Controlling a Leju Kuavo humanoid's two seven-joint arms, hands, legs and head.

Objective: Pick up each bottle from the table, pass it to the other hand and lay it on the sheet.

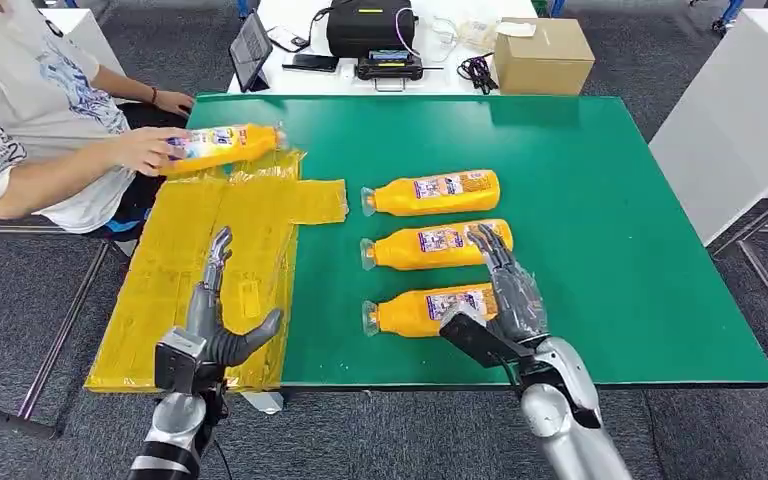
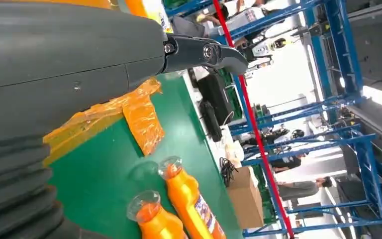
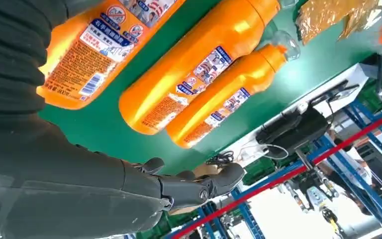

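While our right hand hovers empty, fingers spread, over the nearest orange bottle lying just right of the yellow sheet on the green bench, we should lower squarely onto its body before closing. Our left hand waits empty, fingers apart, over the sheet. The head view shows a person's hand on a fourth bottle at the sheet's far edge; the right wrist view shows the three bottle labels close up.

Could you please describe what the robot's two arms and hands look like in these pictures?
Both arms are silver metal with dark joints. The left hand and right hand are slim, grey, many-fingered, with darker fingertips. The wrist views show a grey ribbed cover and a grey finger jointed with small screws.
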